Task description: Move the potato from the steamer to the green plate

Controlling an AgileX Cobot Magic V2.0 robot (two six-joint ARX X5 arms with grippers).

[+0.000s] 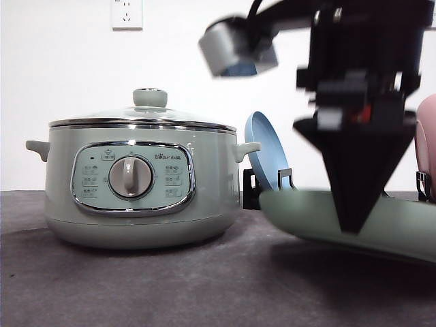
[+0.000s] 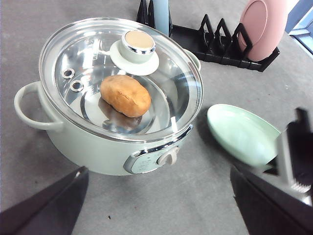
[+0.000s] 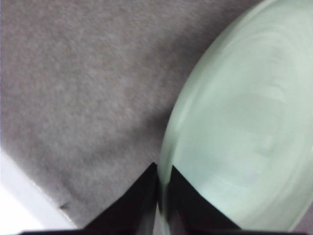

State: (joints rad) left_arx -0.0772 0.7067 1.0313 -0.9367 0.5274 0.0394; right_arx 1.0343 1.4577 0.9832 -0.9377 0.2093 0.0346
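A: Item one, largest?
B: Steamer, on the grey table, glass lid on.
A: Next?
B: Green plate, tilted off the table beside the steamer; right gripper pinches its rim, fingers pressed together on it.
A: Smallest?
B: Potato, inside the steamer under the lid.
A: Left gripper?
B: Spread wide, holding nothing.
A: Step?
B: Likely plate placement. Next calls for laying it flat, then lifting the lid.
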